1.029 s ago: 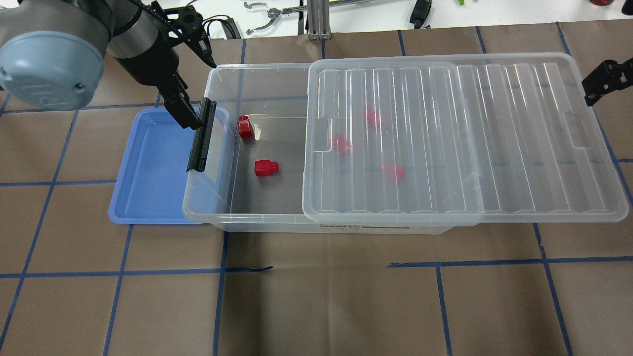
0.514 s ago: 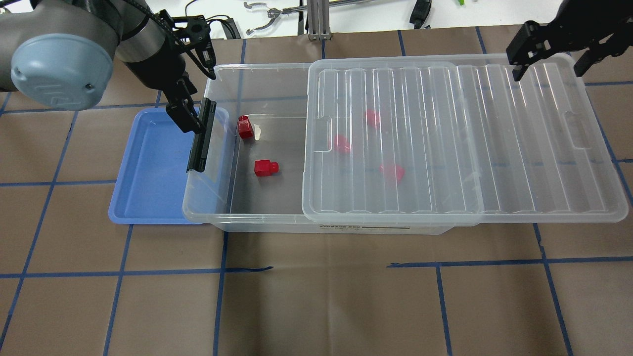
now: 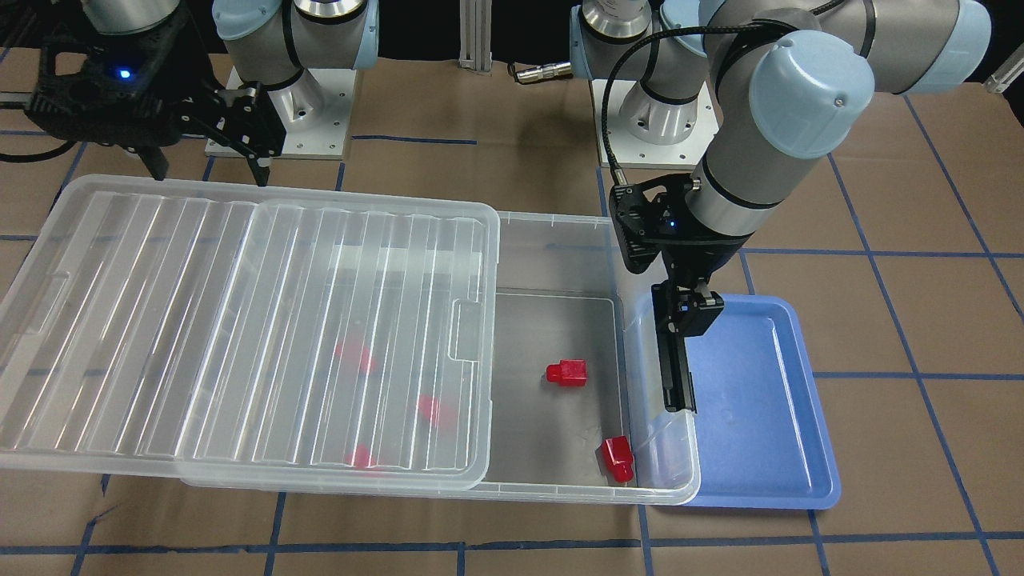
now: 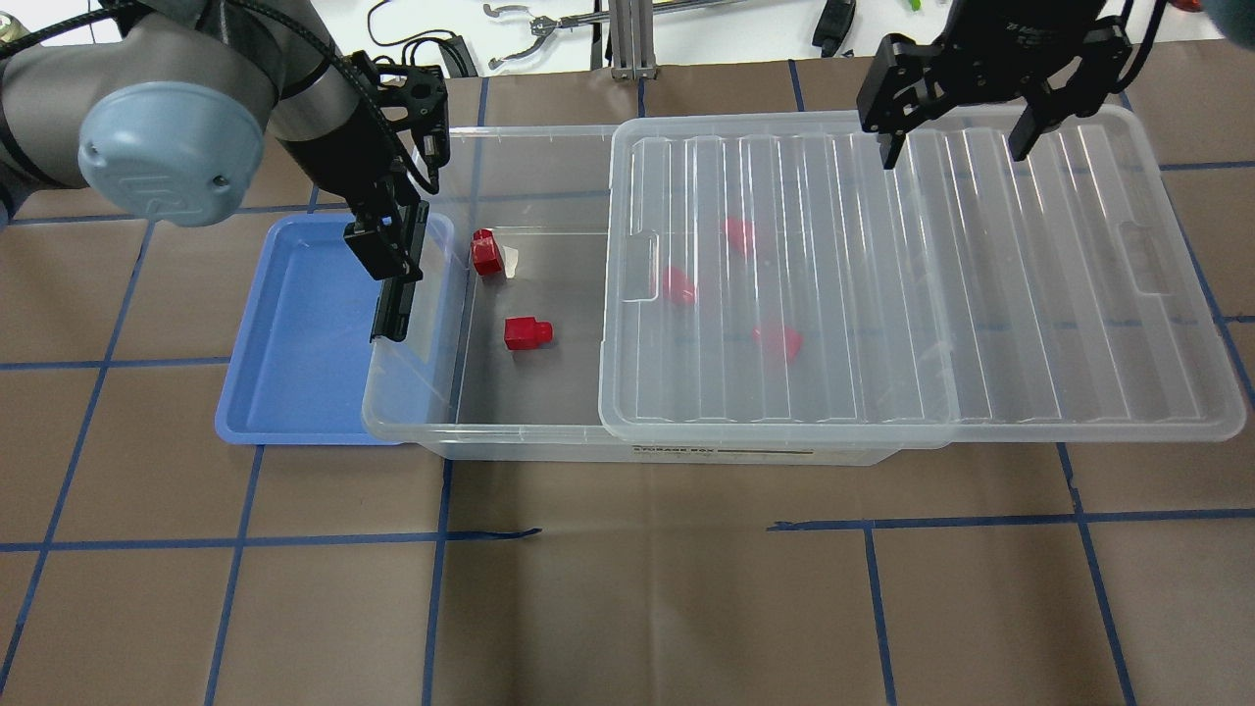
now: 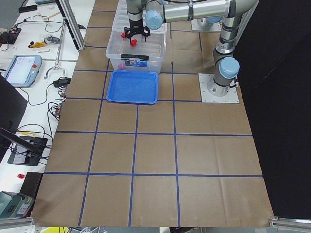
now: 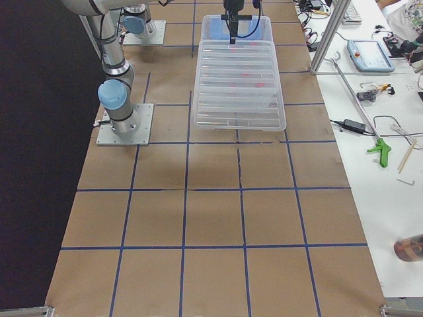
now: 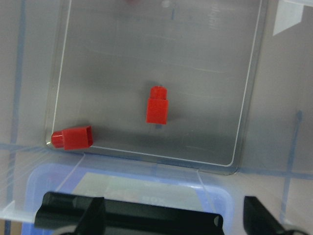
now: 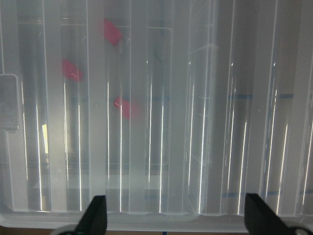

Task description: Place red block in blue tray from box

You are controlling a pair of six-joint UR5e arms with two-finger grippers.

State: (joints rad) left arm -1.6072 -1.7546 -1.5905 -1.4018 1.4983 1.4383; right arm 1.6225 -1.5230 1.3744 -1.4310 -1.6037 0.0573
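The right gripper (image 4: 953,147), jaws spread, has swung in over the lid (image 4: 882,294)'s far edge. The left gripper (image 4: 404,201), also spread, has edged toward the box (image 4: 529,431)'s open end, where two red blocks lie untouched. A pick for the blue tray (image 4: 294,333) seems next.

I see a table (image 4: 627,588) covered in brown paper and ruled into squares by blue tape. The clear box (image 4: 529,436) sits lengthwise on it. The blue tray (image 4: 294,392) lies flat at the box's latch end, with the box's rim overlapping the tray's edge. Two metal base plates (image 3: 332,136) rest on it too.
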